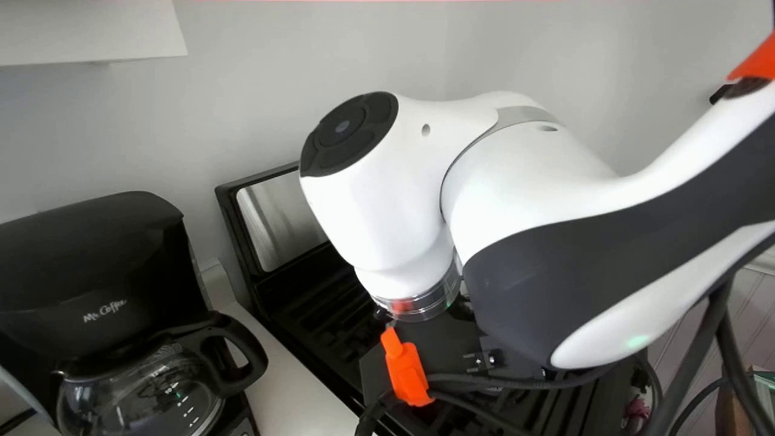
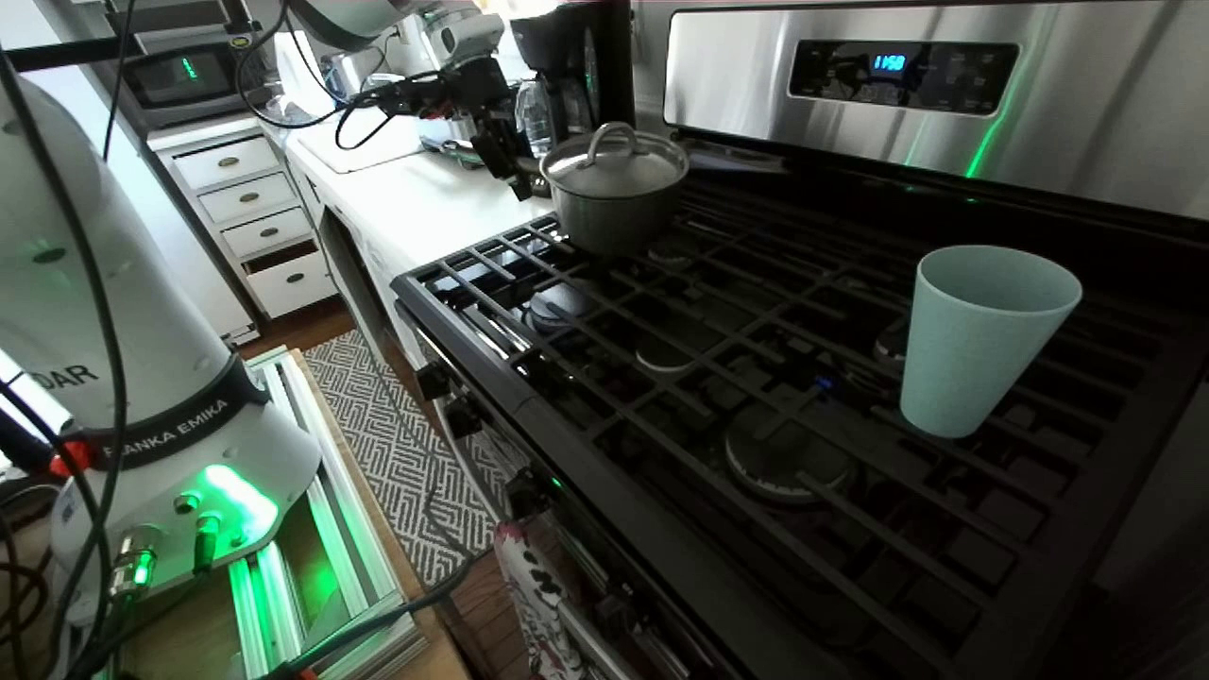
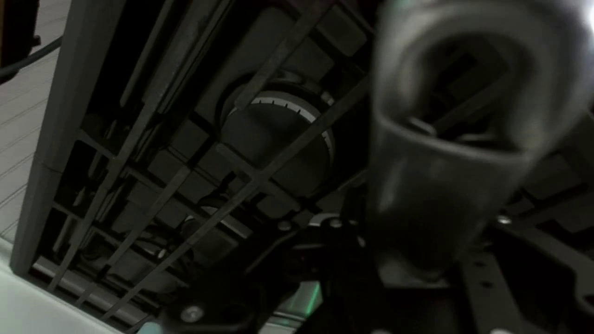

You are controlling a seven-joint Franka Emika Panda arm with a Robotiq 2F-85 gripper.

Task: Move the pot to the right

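The jaws of your gripper [image 2: 522,179] seem to pinch the handle [image 3: 441,199] of the pot [image 2: 609,215], upper middle of an exterior view. Tilting may slide the lid [image 2: 628,172] off, dragging low may catch the bars [image 3: 257,178], and swinging too far may knock the cup [image 2: 978,345] at right. You have one gripper, one pot, one handle, one lid, one cup and many bars

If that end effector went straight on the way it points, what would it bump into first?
Probably the handle of the pot, close at the end effector; I can't tell if it's gripped. Past it, seemingly the stove grate, depth unclear.
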